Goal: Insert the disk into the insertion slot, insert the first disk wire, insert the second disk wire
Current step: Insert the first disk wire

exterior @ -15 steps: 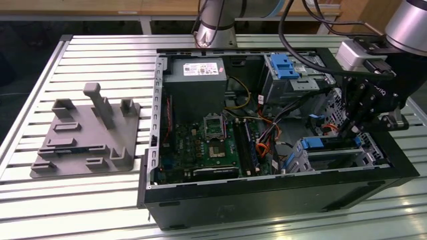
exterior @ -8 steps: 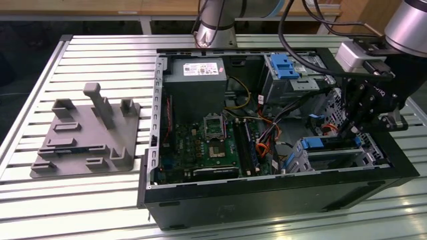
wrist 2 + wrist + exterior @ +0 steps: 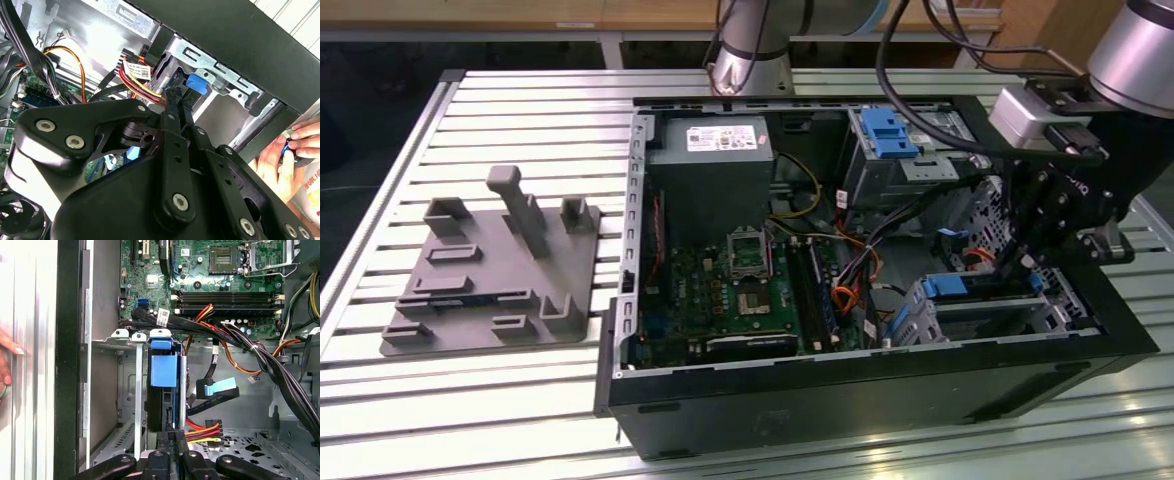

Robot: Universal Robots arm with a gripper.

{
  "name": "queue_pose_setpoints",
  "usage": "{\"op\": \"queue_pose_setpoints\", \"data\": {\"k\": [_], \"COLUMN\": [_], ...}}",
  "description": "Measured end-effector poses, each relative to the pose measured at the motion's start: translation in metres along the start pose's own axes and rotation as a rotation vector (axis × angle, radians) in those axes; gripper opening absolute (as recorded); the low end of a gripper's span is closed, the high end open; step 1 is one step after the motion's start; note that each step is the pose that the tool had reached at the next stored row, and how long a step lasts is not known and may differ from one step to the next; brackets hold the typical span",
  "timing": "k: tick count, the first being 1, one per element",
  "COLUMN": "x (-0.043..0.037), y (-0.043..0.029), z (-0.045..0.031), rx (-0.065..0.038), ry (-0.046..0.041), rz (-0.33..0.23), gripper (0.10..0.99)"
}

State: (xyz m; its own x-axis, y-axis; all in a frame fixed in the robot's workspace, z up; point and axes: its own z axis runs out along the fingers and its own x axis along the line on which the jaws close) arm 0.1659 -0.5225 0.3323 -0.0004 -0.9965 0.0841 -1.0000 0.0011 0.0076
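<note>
First wrist view: my black gripper (image 3: pixel 171 435), clenched, beside grey-silver blue-framed disk (image 3: pixel 162 371) in silver metal slot (image 3: pixel 137 390).
Red-yellow wires (image 3: pixel 202 431): may snag me, I think.

The worktop (image 3: pixel 520 110) is ribbed bare aluminium with a dull, brushed sheen. The fixture (image 3: pixel 480 290) lying on it looks like matt grey plastic, slightly rough. The computer case (image 3: pixel 854 395) has matt black outer panels; inside, its walls are bare bright sheet metal. The insertion slot (image 3: pixel 137 400) is thin silvery sheet metal, smooth and faintly reflective. The disk (image 3: pixel 164 371) shows a smooth bright blue plastic carrier. The claw (image 3: pixel 176 94) is matt black, its links studded with shiny metal screw heads. The motherboard (image 3: pixel 225 285) is a glossy green board. The power wires (image 3: pixel 202 429) wear smooth plastic sheaths.
</note>
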Motion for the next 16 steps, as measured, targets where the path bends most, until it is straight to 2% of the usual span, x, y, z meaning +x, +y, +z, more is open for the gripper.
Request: {"op": "queue_pose_setpoints", "data": {"k": [6,16], "x": [0.0004,0.0039], "y": [0.0,-0.0014], "z": [0.0019,0.0065], "rx": [0.0,0.0], "ry": [-0.0025,-0.0113], "rz": [0.0,0.0], "gripper": [0.169,0.169]}}
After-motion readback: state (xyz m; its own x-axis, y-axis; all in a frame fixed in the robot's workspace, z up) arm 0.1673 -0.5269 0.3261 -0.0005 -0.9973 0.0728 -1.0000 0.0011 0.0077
